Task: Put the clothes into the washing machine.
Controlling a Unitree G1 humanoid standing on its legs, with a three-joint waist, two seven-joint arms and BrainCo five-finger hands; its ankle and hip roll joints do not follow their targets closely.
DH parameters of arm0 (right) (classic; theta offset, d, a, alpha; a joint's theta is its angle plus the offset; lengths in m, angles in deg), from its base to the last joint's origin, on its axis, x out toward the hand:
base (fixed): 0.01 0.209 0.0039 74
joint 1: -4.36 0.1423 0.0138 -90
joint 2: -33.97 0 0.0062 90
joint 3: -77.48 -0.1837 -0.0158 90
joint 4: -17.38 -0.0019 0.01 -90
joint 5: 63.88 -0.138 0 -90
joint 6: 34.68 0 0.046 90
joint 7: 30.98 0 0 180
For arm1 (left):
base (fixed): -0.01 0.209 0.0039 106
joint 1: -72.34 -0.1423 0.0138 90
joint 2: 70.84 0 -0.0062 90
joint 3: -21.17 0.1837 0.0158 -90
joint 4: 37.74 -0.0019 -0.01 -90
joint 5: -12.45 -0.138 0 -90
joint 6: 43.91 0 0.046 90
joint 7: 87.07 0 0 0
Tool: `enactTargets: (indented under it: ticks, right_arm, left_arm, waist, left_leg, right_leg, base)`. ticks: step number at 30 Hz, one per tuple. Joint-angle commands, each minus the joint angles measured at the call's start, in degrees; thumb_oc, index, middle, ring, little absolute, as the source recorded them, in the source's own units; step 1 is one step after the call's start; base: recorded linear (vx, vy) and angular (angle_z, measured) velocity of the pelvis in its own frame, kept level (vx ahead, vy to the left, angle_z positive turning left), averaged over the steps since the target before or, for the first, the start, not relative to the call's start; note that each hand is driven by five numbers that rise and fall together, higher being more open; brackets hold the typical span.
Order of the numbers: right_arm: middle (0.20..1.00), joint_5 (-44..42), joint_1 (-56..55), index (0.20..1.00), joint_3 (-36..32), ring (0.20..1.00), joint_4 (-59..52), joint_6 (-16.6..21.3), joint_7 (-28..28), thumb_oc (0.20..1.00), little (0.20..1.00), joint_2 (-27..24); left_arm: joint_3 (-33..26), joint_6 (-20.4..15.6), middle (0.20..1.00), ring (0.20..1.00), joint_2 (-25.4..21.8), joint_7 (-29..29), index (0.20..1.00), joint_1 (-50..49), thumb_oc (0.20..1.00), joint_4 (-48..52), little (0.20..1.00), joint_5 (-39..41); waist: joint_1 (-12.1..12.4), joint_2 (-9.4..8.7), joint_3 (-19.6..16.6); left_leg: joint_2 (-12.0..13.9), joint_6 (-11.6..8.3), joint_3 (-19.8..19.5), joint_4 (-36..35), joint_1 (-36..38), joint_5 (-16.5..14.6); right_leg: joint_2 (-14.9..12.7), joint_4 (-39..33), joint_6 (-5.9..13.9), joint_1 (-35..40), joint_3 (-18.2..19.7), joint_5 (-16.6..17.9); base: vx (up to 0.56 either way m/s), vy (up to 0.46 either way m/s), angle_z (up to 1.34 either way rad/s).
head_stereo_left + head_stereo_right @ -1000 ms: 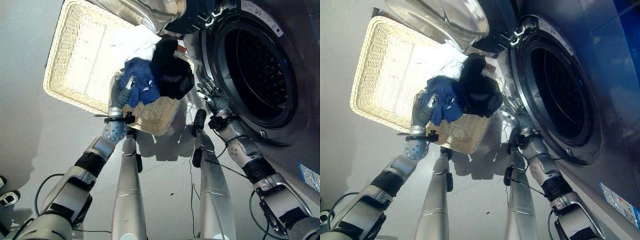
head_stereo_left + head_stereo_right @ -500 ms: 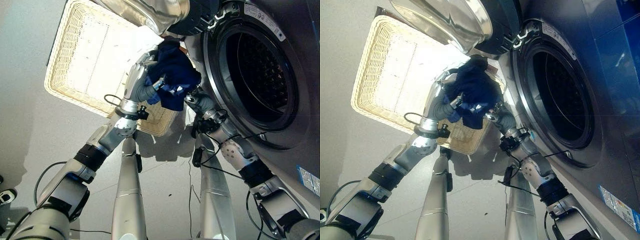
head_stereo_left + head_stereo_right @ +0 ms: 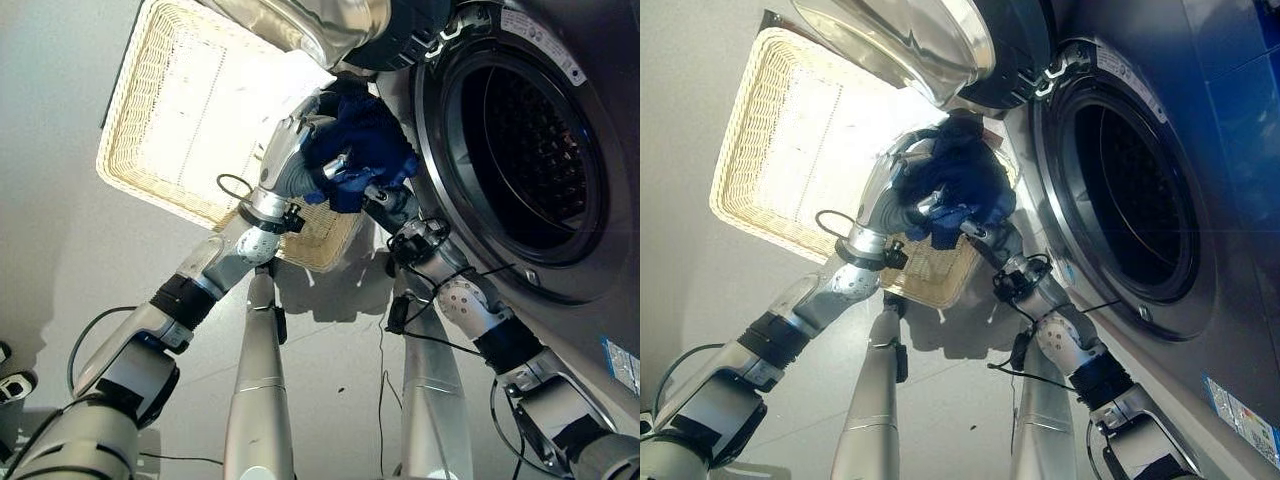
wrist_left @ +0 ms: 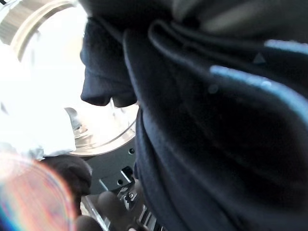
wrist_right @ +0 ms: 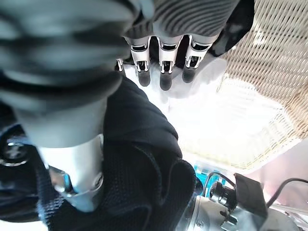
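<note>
1. Two hands meet in our left eye view at a bundle of dark blue and black clothes (image 3: 358, 150), held up over the near corner of the rectangular cream wicker basket (image 3: 170, 130) on the floor, just beside the round dark drum opening of the front-loading washing machine (image 3: 520, 150). Our left hand (image 3: 290, 160) has its fingers curled round the bundle from the basket side; our right hand (image 3: 385, 205) reaches up under it from the machine side.
2. From the right eye view we see the machine's shiny open door (image 3: 910, 45) above the basket, with the clothes just below its edge.
3. Our left wrist view shows dark folds of cloth (image 4: 207, 125) pressed close, with the door's bright rim beyond.
4. Our right wrist view shows the right hand's fingers (image 5: 163, 67) fairly straight above the dark cloth, thumb alongside it, the wicker weave behind; we cannot tell whether this hand grips.
</note>
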Motion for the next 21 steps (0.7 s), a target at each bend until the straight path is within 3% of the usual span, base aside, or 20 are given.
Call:
enactTargets:
  ticks: [1,2,3,12,21]
  right_arm:
    - [0.937,-2.0,1.0,0.937,-1.1,0.937,-9.1,3.8,-2.1,0.937,0.937,2.3]
    - [0.504,-1.9,1.0,0.504,-1.2,0.504,-9.2,4.5,-1.9,0.504,0.504,2.3]
    - [0.200,-2.0,1.0,0.200,-1.3,0.200,-9.4,5.1,-1.6,0.200,0.200,2.3]
    - [0.200,-1.5,0.5,0.200,-2.7,0.200,-10.0,8.1,0.8,0.200,0.200,2.8]
    - [0.200,-1.0,-0.1,0.200,-3.1,0.200,-10.8,8.5,1.4,0.200,0.200,3.1]
  left_arm:
    - [2.2,-1.4,0.200,0.200,-1.3,-0.4,0.200,0.8,0.200,5.4,0.200,-3.3]
    - [2.3,-1.5,0.200,0.200,-1.4,-0.5,0.200,0.9,0.200,5.3,0.200,-3.2]
    - [2.4,-1.6,0.200,0.200,-1.3,-0.5,0.200,0.9,0.200,5.2,0.200,-3.7]
    - [2.3,-1.3,0.200,0.200,-0.9,1.0,0.200,0.6,0.200,5.1,0.200,-4.8]
    - [1.6,-0.3,0.200,0.200,-0.5,2.9,0.200,0.0,0.200,5.4,0.200,-6.6]
  waist:
    - [0.6,-1.41,-1.0]
    - [0.5,-1.43,-1.0]
    - [0.5,-1.40,-1.0]
    - [0.2,-1.03,-1.0]
    - [0.0,-0.93,-1.0]
  left_leg:
    - [-4.7,5.38,-2.0,1.4,-1.5,0.9]
    - [-4.7,5.35,-2.0,1.4,-1.5,0.9]
    - [-4.7,5.34,-1.9,1.4,-1.6,0.9]
    - [-4.6,5.49,-1.3,0.9,-2.0,1.2]
    - [-4.8,5.48,-0.9,0.5,-2.1,1.4]
  right_leg:
    - [0.3,-1.8,5.47,0.1,-0.8,5.4]
    - [0.3,-1.9,5.50,0.1,-0.8,5.5]
    - [0.3,-1.9,5.50,0.0,-0.7,5.4]
    - [0.5,-2.0,5.42,-0.7,-0.5,5.7]
    - [0.6,-2.4,5.38,-0.8,-0.5,5.8]
  base:
    - [0.00,0.000,0.00]
    - [0.00,0.000,0.00]
    - [0.00,0.000,0.00]
    - [0.00,0.000,0.00]
    - [0.00,0.000,0.00]
